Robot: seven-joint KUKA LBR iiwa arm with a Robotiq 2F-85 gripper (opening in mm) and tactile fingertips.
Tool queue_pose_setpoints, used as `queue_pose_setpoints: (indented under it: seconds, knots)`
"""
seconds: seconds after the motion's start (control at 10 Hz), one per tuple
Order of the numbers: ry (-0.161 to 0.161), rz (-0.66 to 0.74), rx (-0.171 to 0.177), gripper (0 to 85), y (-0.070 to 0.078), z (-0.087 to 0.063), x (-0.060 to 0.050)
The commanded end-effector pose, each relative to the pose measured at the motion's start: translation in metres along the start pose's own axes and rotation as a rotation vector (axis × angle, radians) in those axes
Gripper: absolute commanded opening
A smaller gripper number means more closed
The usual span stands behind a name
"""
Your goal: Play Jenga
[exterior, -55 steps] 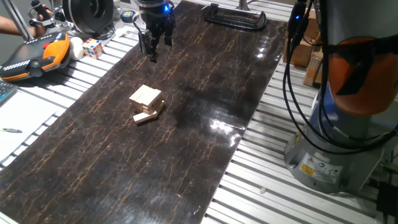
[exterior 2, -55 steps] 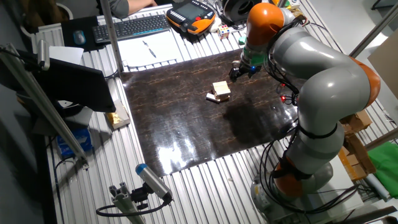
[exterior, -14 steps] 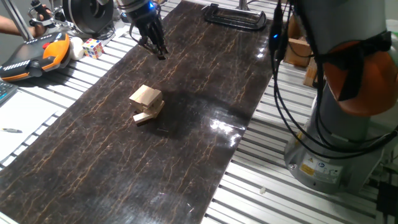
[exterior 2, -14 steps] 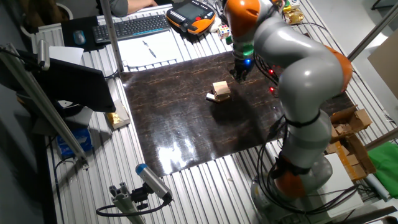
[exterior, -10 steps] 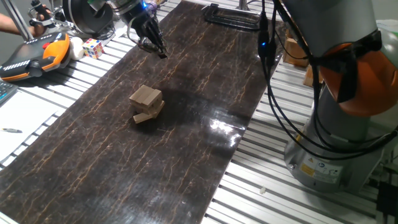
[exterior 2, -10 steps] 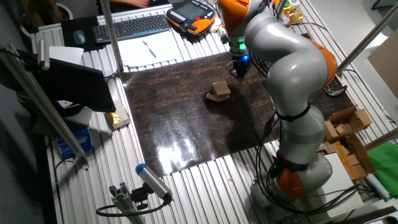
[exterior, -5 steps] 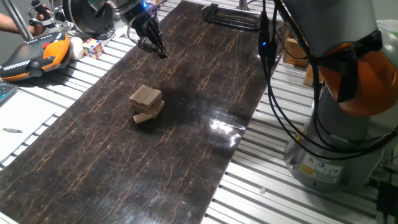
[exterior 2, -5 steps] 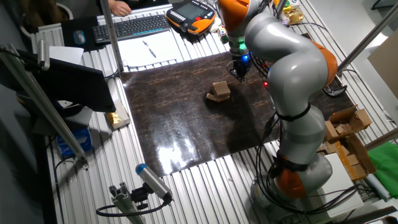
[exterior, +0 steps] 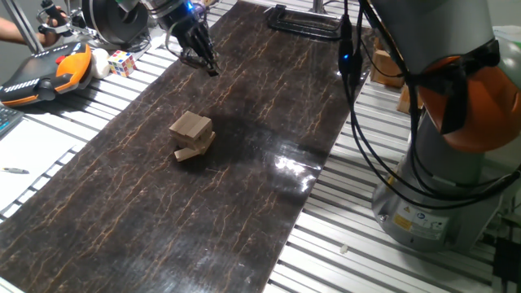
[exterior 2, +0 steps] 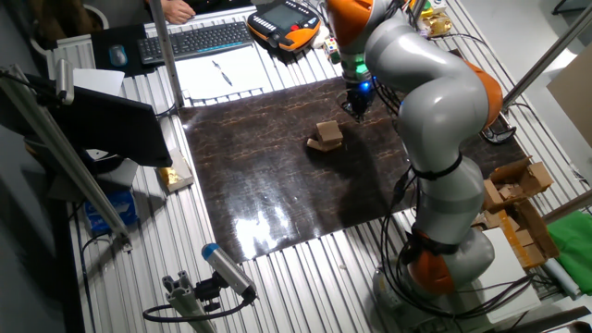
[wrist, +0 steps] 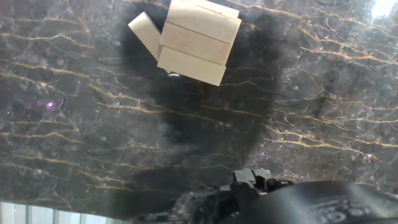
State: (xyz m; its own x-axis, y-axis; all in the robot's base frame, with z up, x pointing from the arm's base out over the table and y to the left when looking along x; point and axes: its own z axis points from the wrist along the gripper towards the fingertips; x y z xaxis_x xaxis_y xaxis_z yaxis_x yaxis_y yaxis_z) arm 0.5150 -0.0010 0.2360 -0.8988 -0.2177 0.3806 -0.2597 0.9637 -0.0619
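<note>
The Jenga stack [exterior: 192,128] is a low pile of pale wooden blocks on the dark marbled mat [exterior: 269,98]. One block [exterior: 189,152] juts out at its base. The stack also shows in the other fixed view [exterior 2: 326,134] and at the top of the hand view [wrist: 199,40], with the jutting block [wrist: 146,34] to its left. My gripper [exterior: 205,65] hangs tilted over the mat's far left part, well behind the stack and apart from it. Its fingertips [wrist: 252,178] look pressed together and hold nothing. It also shows in the other fixed view [exterior 2: 359,109].
A multicoloured puzzle cube [exterior: 122,63] and an orange teach pendant [exterior: 49,72] lie on the slatted table left of the mat. A black clamp [exterior: 309,20] sits at the mat's far end. The arm's base [exterior: 431,203] stands at the right. A keyboard [exterior 2: 199,39] lies beyond the mat.
Since 5.5 s ago the arm swung over, and the gripper turned and tilted nearly in place. Over the last second nothing has moved.
</note>
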Motion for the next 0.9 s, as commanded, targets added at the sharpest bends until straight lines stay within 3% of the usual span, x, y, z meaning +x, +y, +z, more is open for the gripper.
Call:
queue_pose_setpoints:
  seconds: [0.0, 0.3, 0.5, 0.6, 0.7, 0.8]
  knots:
    - [-0.004, 0.022, 0.002, 1.0, -0.0001, 0.0000, 0.0000]
    - [-0.002, -0.007, 0.003, 0.7, -0.0002, 0.0002, 0.0001]
    - [-0.004, 0.009, -0.022, 0.7, -0.0002, 0.0002, 0.0001]
    - [-0.030, 0.007, -0.054, 0.7, -0.0002, 0.0002, 0.0001]
    - [-0.124, -0.014, -0.126, 0.7, -0.0002, 0.0002, 0.0001]
    - [-0.111, -0.025, -0.123, 0.7, -0.0002, 0.0002, 0.0001]
